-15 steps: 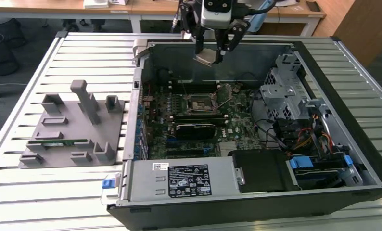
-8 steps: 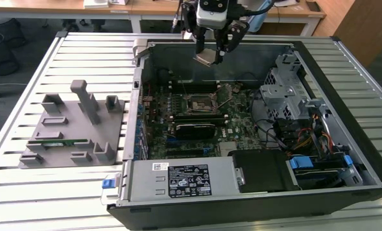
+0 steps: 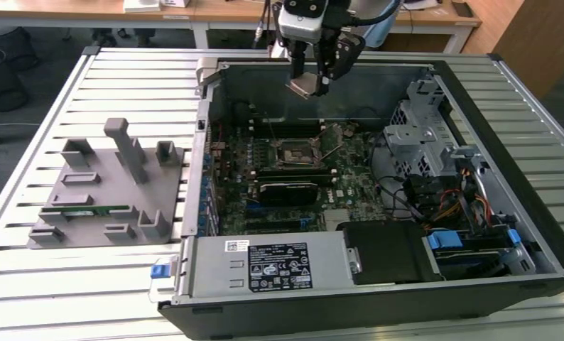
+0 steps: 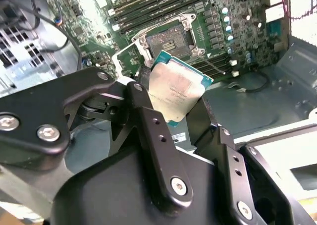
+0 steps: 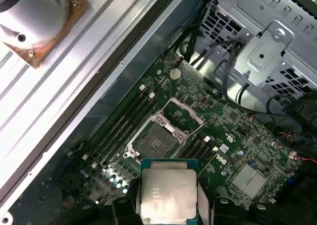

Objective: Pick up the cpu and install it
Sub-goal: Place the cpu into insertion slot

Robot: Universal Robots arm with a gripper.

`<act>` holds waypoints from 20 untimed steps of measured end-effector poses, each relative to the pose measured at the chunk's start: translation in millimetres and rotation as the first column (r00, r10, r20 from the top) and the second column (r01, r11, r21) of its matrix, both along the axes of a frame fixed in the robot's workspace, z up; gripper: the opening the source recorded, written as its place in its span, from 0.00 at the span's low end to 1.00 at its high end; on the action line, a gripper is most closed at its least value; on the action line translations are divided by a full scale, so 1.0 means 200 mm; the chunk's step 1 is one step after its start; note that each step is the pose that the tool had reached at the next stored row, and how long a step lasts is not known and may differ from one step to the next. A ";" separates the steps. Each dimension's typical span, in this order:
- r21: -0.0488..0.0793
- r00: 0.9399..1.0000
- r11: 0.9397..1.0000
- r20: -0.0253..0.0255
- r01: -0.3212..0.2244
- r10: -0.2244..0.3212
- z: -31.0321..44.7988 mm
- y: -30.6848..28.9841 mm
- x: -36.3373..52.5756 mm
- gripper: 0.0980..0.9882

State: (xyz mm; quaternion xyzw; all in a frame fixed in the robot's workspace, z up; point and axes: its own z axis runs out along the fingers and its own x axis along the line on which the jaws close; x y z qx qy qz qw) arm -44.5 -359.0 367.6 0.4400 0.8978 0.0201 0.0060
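Note:
My gripper (image 3: 312, 82) hangs above the far side of the open computer case (image 3: 377, 298), shut on the cpu (image 3: 301, 85), a flat square chip with a silvery top and green edge. In the second wrist view the cpu (image 4: 171, 91) sits clamped between the two black fingers (image 4: 148, 131). The first wrist view has the cpu (image 5: 168, 193) held over the motherboard. Below and nearer lies the open cpu socket (image 3: 290, 153) (image 4: 171, 40) (image 5: 156, 138), its metal load frame raised beside it.
A black heatsink block (image 3: 292, 190) sits on the motherboard near the socket. A grey fixture tray (image 3: 102, 192) with a green memory stick (image 3: 91, 211) lies on the slatted table at the exterior view's left. Drive cages and cables (image 3: 443, 163) fill the case's right side.

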 end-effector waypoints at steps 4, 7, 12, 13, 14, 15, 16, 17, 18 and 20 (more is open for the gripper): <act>0.000 0.997 0.997 0.000 0.072 -0.072 -0.003 0.000 0.000 0.50; -0.001 0.992 0.992 0.000 0.125 -0.125 -0.005 0.000 0.000 0.50; -0.006 0.980 0.980 0.001 0.198 -0.198 -0.006 0.000 0.000 0.50; -0.006 0.978 0.978 0.001 0.208 -0.208 -0.006 0.000 0.000 0.50; -0.006 0.976 0.976 0.001 0.216 -0.216 -0.006 0.000 0.000 0.50; -0.006 0.975 0.975 0.001 0.223 -0.223 -0.007 0.000 0.000 0.50; -0.006 0.973 0.973 0.001 0.232 -0.232 -0.007 0.000 0.000 0.50; -0.006 0.971 0.971 0.001 0.239 -0.239 -0.007 0.000 0.000 0.50; -0.006 0.969 0.969 0.001 0.247 -0.247 -0.007 0.000 0.000 0.50; -0.006 0.964 0.964 0.001 0.266 -0.266 -0.008 0.001 0.000 0.50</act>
